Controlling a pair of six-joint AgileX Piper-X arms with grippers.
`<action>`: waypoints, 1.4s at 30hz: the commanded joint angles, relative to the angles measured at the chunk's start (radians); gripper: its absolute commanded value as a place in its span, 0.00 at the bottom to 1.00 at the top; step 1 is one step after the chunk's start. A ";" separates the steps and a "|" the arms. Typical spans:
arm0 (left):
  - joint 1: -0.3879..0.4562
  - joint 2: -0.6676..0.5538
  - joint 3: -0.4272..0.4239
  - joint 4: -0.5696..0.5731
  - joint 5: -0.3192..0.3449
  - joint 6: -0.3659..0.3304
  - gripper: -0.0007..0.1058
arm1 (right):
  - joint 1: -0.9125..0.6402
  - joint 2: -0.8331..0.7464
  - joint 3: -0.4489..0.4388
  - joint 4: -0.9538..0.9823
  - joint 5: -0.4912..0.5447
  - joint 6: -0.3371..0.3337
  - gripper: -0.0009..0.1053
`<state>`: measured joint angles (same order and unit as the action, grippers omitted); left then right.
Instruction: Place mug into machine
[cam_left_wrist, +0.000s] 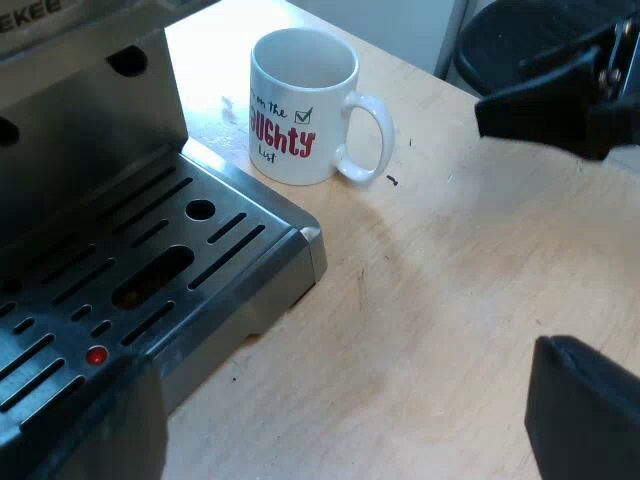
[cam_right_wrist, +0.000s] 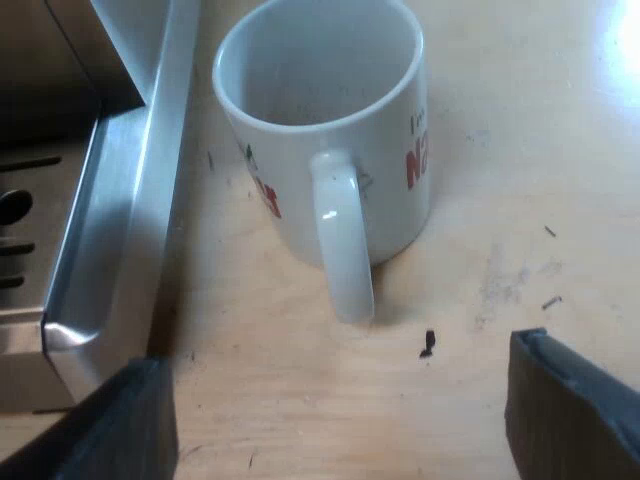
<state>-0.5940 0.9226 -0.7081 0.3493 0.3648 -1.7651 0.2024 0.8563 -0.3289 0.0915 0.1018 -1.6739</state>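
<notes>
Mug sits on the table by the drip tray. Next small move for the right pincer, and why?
Probably ease the right pincer forward until its open fingers straddle the handle. The mug stands upright on the table beside the drip tray, its handle pointing at the pincer and roughly centred between the fingers, with nothing gripped yet.

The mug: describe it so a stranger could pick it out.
Find the espresso machine's slotted metal drip tray. Beside its corner, on the wooden table, stands the mug, upright and empty. It is white with red lettering and a looped handle.
</notes>
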 joint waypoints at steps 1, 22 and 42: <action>-0.005 -0.001 -0.007 -0.018 -0.010 -0.010 0.70 | 0.001 0.000 0.060 -0.139 0.007 -0.011 0.65; -0.005 -0.001 -0.007 -0.018 -0.010 -0.010 0.70 | 0.001 -0.001 0.283 -0.507 0.000 -0.035 0.65; -0.005 -0.001 -0.007 -0.018 -0.010 -0.010 0.70 | 0.001 0.105 0.279 -0.631 -0.002 -0.162 0.65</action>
<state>-0.5940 0.9226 -0.7081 0.3493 0.3648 -1.7651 0.2024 0.9589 -0.0417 -0.5185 0.0989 -1.8227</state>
